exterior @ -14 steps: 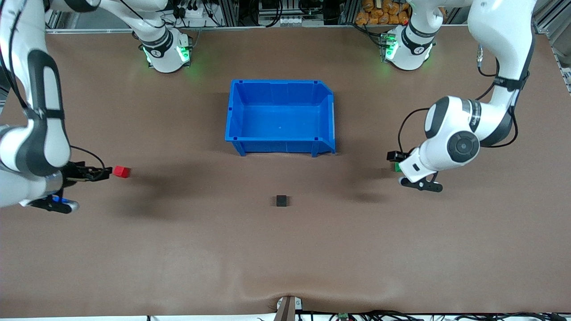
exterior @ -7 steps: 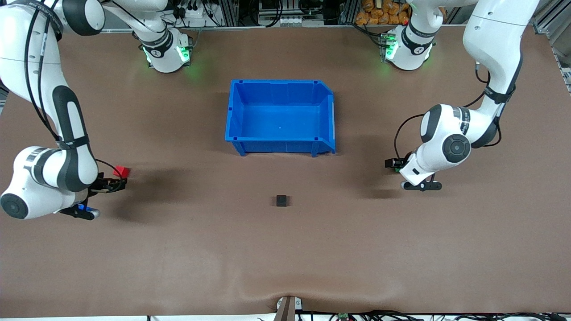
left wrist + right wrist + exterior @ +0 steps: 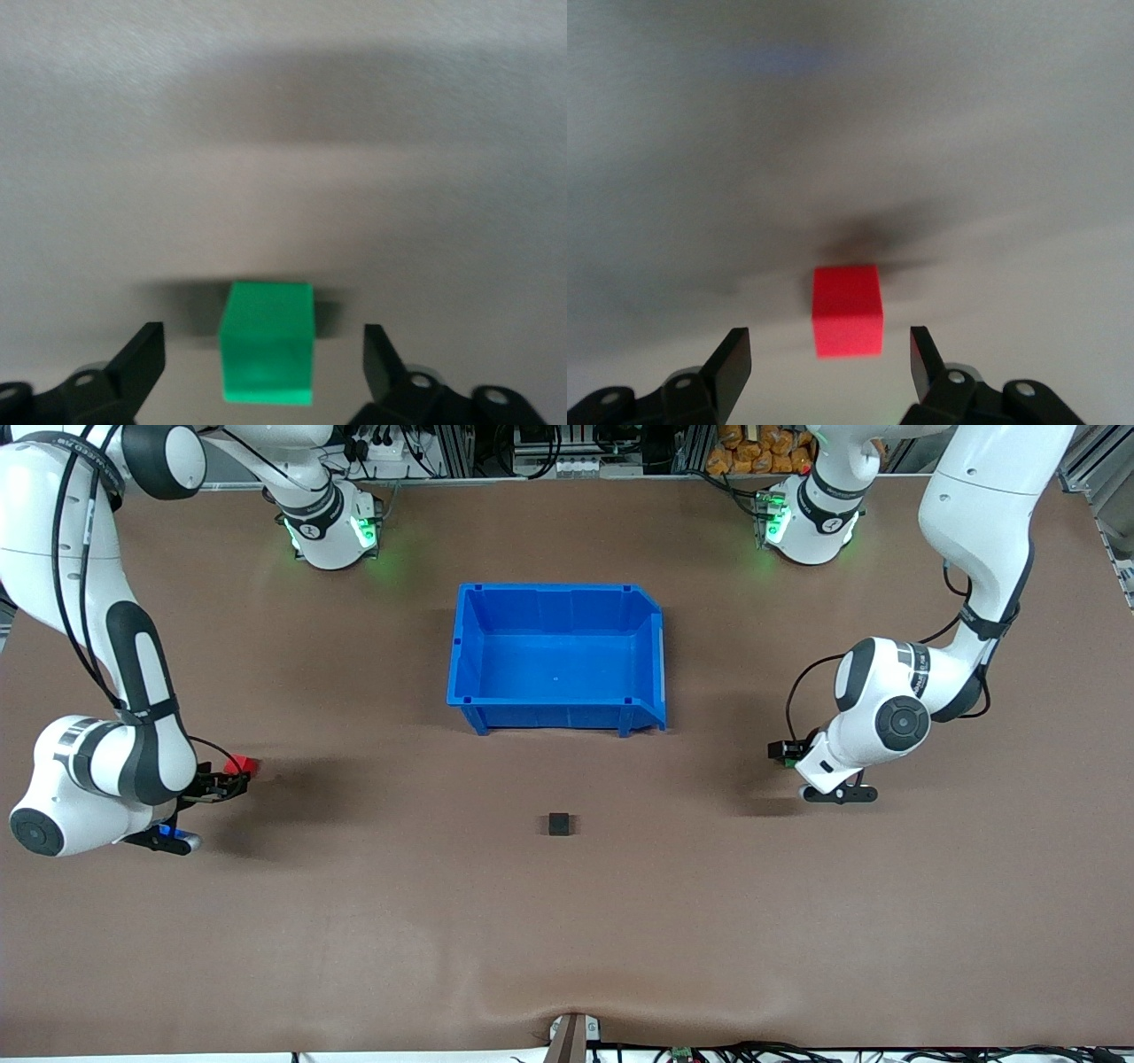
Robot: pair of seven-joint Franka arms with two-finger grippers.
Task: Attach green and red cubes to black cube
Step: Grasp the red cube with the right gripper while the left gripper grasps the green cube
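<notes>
The black cube [image 3: 559,824] sits alone on the brown table, nearer the front camera than the blue bin. The red cube [image 3: 241,765] lies toward the right arm's end. In the right wrist view the red cube [image 3: 847,310] sits partly between the open fingers of my right gripper [image 3: 829,361], with gaps on both sides. My right gripper [image 3: 226,781] is low at the table. In the left wrist view the green cube [image 3: 267,342] lies between the open fingers of my left gripper [image 3: 264,359], untouched. My left gripper [image 3: 783,750] hides most of it in the front view.
An empty blue bin [image 3: 556,707] stands mid-table, between the arm bases and the black cube. Bare brown table lies between the black cube and each coloured cube. The arms' shadows fall beside both grippers.
The right arm has swung in and lowered, bringing its open gripper up to the red cube. The left arm has dropped a little over the green cube. None of the cubes has moved.
</notes>
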